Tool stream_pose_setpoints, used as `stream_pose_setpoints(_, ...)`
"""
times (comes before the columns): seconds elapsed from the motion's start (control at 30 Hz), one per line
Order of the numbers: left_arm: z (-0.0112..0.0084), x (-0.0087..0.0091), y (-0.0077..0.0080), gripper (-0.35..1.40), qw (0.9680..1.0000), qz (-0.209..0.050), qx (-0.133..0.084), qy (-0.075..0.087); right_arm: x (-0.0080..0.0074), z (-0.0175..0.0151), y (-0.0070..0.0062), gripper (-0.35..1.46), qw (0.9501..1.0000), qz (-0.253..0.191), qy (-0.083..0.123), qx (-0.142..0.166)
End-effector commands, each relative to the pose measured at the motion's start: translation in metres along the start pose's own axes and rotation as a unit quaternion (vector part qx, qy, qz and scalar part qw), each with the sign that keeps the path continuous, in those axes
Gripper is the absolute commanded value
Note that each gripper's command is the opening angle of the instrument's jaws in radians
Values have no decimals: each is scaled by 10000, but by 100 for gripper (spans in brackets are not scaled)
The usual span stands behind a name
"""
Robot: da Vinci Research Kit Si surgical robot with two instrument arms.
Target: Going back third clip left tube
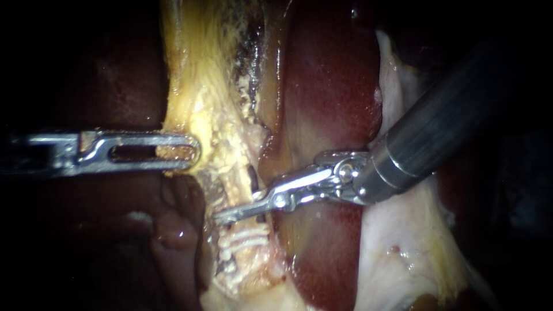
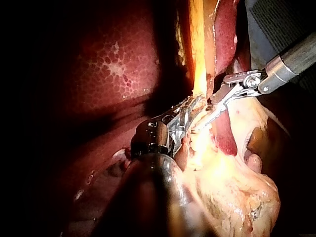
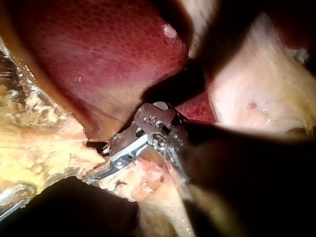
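- The tube (image 1: 227, 173) is a pale, yellow-white strand with a crumbly, crusted surface. It runs roughly upright down the middle of the endoscope view, leaning slightly.
- Upward it merges into a yellow fatty band (image 1: 190, 75), and the left instrument (image 1: 173, 152) pinches the edge of that band.
- The clips (image 1: 245, 239) show as at least 2 thin silvery bars. They lie side by side across the tube, slightly tilted, just below the right instrument (image 1: 230, 215). An exact count cannot be made out.

Dark red liver (image 1: 331, 86), yellowish fatty tissue (image 1: 196, 98) and a clipped tube (image 1: 247, 262) upon it.
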Motion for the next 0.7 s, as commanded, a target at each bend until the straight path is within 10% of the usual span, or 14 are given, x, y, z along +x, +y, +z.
stream_pose_setpoints(0.03, 0, 0, 0, -35, 10000, 5, 0, 0, 1, 0, -1, -35, 10000, 4, 2, 5)
stream_pose_setpoints(0.33, 1, 0, 0, -35, 10000, 5, 0, -1, 3, -1, 1, -35, 10000, 11, 17, 54)
stream_pose_setpoints(0.5, -1, 1, 1, -35, 10000, 9, 3, 3, 1, 1, 2, 52, 9974, -702, 127, 41)
stream_pose_setpoints(0.7, -3, 2, 3, -35, 10000, 13, 6, 5, -2, -2, -1, 60, 9930, -1135, 287, -149)
